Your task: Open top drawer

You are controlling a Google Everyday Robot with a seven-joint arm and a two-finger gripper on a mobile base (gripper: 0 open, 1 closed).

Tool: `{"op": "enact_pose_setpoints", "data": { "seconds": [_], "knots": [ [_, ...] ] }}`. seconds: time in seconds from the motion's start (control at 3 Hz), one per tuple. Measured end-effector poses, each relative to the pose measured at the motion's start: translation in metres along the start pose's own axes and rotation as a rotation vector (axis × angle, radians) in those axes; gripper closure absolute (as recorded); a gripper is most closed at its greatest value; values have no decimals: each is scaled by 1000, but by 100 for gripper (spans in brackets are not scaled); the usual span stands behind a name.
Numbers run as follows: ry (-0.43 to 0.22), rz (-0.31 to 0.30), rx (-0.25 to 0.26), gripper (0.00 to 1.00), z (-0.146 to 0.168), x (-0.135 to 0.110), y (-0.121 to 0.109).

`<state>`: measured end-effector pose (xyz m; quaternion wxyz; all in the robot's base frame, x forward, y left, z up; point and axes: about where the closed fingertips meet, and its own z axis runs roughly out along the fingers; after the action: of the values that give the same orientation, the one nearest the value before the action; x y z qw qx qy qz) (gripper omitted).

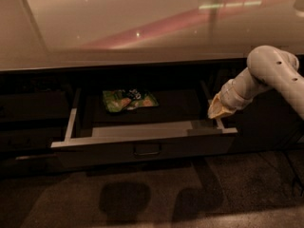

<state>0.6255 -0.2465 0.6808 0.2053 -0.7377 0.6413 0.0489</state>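
Under the pale counter [142, 27], the top drawer [95, 153] stands pulled well out, its loop handle [147, 150] facing forward. A green snack bag [129, 100] lies at its back. The gripper [218, 110] sits by the drawer's right side rail; its grip state cannot be told. The arm [270, 65] slants down-left from a bent joint at the right.

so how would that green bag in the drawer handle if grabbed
Probably floppy: the bag looks crumpled and lies flat. Likely light, so a push may slide it over the drawer floor. The gripper is at the drawer's right rim, away from it.
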Motion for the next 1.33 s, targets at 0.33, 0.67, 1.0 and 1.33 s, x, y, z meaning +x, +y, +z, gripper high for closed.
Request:
{"op": "enact_pose_setpoints", "data": {
  "seconds": [0.33,0.67,1.0,1.33],
  "knots": [
    [38,-11,-20,100,11,-3,-2],
    [38,-11,-21,100,11,-3,-1],
    [21,-41,-67,100,27,-11,6],
    [10,-62,-98,100,37,-16,12]
  ]
}}
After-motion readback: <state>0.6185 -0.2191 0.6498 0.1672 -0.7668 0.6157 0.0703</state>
